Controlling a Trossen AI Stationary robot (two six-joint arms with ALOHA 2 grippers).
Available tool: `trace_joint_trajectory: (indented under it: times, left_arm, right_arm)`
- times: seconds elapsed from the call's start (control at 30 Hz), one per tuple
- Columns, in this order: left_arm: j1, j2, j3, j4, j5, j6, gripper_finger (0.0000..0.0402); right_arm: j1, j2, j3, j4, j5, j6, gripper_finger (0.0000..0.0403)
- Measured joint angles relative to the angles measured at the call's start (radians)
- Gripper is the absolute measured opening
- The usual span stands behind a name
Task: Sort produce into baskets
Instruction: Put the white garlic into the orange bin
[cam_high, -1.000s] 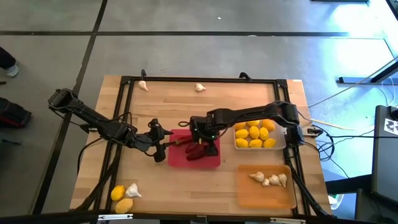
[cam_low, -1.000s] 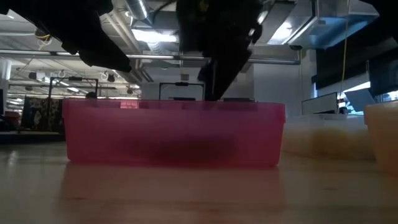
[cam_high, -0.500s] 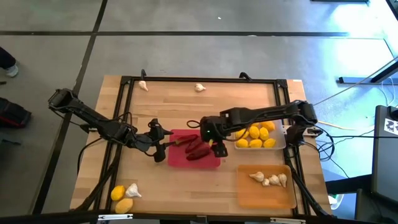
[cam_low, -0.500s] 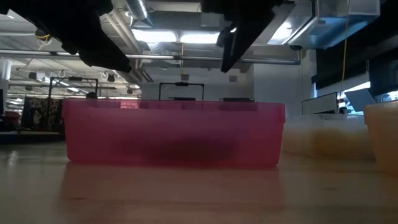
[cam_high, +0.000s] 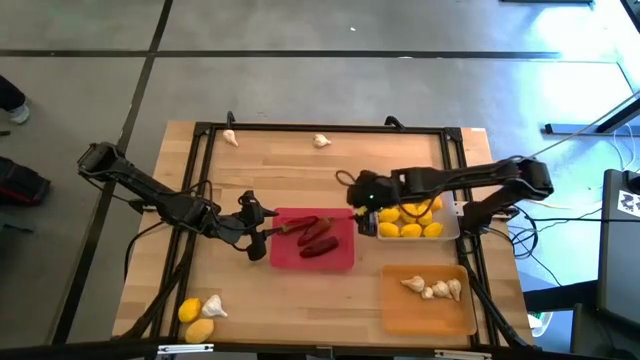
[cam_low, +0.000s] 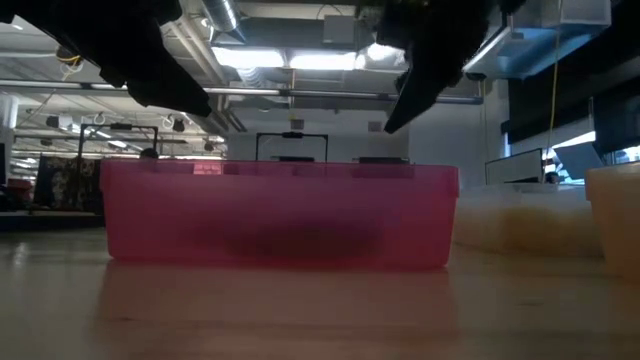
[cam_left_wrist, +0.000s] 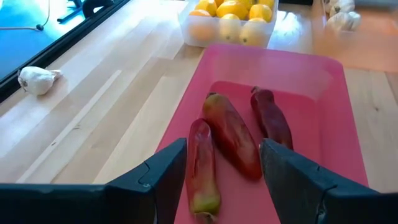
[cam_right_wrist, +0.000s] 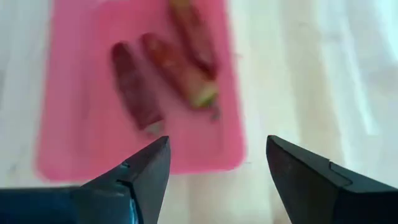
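Three chili peppers (cam_high: 316, 234) lie in the red tray (cam_high: 342, 258) at frame centre, the right gripper (cam_high: 366, 201) hangs spread and empty, the left gripper (cam_high: 262, 231) likewise spread at the tray's left edge, so I'd send one for the loose garlic (cam_high: 321, 141) up top, straight down with fingers wide.

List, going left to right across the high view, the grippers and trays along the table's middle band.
left gripper → red tray holding chili peppers → right gripper → clear tray of lemons.
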Motion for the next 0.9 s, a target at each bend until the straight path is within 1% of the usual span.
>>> trace_joint_trajectory:
  times: [0.13, 0.23, 0.37, 0.57, 0.73, 0.9]
  left_arm:
    - [0.0, 0.0, 0.0, 0.004, 0.0, 0.0, 0.02]
    - [0.0, 0.0, 0.0, 0.004, 0.0, 0.0, 0.02]
    - [0.0, 0.0, 0.0, 0.004, 0.0, 0.0, 0.02]
    - [0.0, 0.0, 0.0, 0.003, 0.0, 0.008, 0.02]
    - [0.003, 0.0, 0.0, 0.007, -0.016, 0.03, 0.02]
    - [0.026, 0.0, 0.0, 0.007, -0.02, 0.03, 0.02]
  right_arm:
    - [-0.053, -0.035, -0.079, 0.105, 0.05, 0.026, 0.026]
    - [-0.097, -0.035, -0.107, 0.159, 0.061, 0.03, 0.026]
    - [-0.152, -0.035, -0.146, 0.236, 0.124, 0.029, 0.026]
    - [-0.235, -0.033, -0.195, 0.303, 0.149, 0.018, 0.026]
    - [-0.274, 0.008, -0.202, 0.338, 0.149, 0.015, 0.026]
    - [-0.297, 0.095, -0.202, 0.411, 0.15, -0.024, 0.0259]
